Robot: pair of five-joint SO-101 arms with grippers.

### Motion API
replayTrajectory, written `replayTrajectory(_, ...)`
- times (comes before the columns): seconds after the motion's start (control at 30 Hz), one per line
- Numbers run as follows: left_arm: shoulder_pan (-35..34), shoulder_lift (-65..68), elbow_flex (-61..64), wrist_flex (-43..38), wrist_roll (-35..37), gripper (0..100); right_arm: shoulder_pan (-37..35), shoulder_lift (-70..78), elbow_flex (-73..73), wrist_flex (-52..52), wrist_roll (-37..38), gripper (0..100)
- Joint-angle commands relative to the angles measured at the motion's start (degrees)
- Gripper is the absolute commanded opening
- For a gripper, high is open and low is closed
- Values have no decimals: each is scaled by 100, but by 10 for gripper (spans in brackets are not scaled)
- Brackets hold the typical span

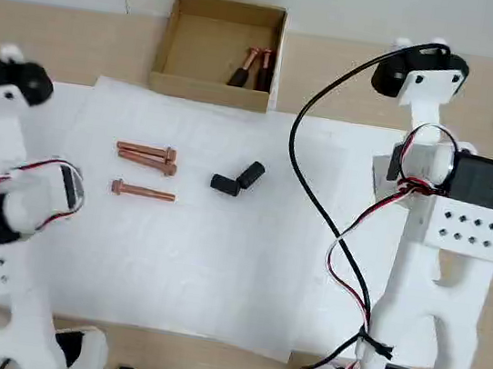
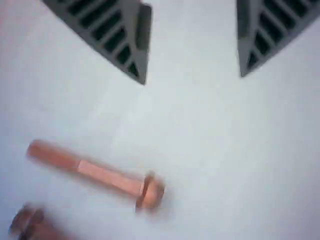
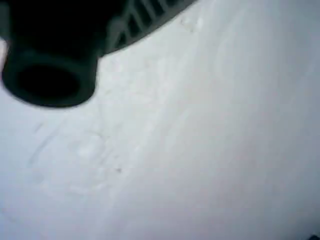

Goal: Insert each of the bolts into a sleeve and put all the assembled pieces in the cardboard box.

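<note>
Your left gripper hangs over the white foam sheet, jaws spread wide with nothing between them. A bolt lies just beyond the tips.

In the high view, three bolts lie toward the sheet's nine o'clock side, two touching and one apart. They look like stiff, smooth metal that will roll readily. Take a bolt across the middle of its shank, not by the flanged head.

At three o'clock from the bolts, two loose sleeves lie touching at an angle. They look light and rigid, and likely to skid on the sheet if nudged.

The cardboard box, at the sheet's twelve o'clock edge, already holds two assembled pieces.

Your right gripper appears clamped on a black sleeve above the sheet, its open bore facing outward. A hold near the sleeve's rear end leaves that mouth free for a bolt.
</note>
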Motion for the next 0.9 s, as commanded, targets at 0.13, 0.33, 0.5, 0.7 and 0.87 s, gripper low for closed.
replayTrajectory(0.13,404,352,-84,-501,1582,116,48,-268,-53,-22,-70,4)
replayTrajectory(0.33,404,2796,-1543,193,2497,116,40,-268,-44,48,-79,4)
replayTrajectory(0.5,413,4703,-3319,730,2954,115,40,-268,-44,48,-79,4)
replayTrajectory(0.7,782,5187,-3495,695,3235,115,48,-268,-35,48,-79,4)
replayTrajectory(0.87,1002,5451,-3486,158,4290,112,40,-259,-35,48,-176,4)
